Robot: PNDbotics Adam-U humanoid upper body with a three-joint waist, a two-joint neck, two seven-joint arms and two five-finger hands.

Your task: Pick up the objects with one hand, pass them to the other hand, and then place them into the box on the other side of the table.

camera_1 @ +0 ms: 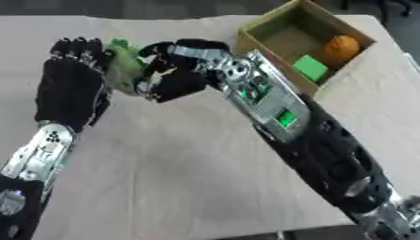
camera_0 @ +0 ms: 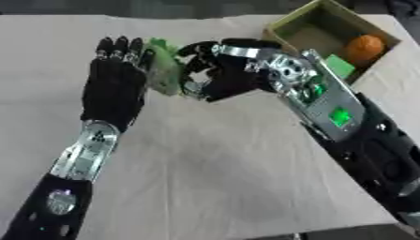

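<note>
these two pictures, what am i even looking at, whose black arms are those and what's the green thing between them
Both pictures come from one stereo camera in a humanoid robot's head, looking down at a table. The black and silver arms are its own. The left hand and right hand meet over the table around a green object; the left hand's fingers curl around it, while the right hand's are open against it. At the far right stands a box holding an orange object and a green block.

Matt cloth covers the table (camera_0: 213,178); the box (camera_0: 288,23) looks cardboard.
</note>
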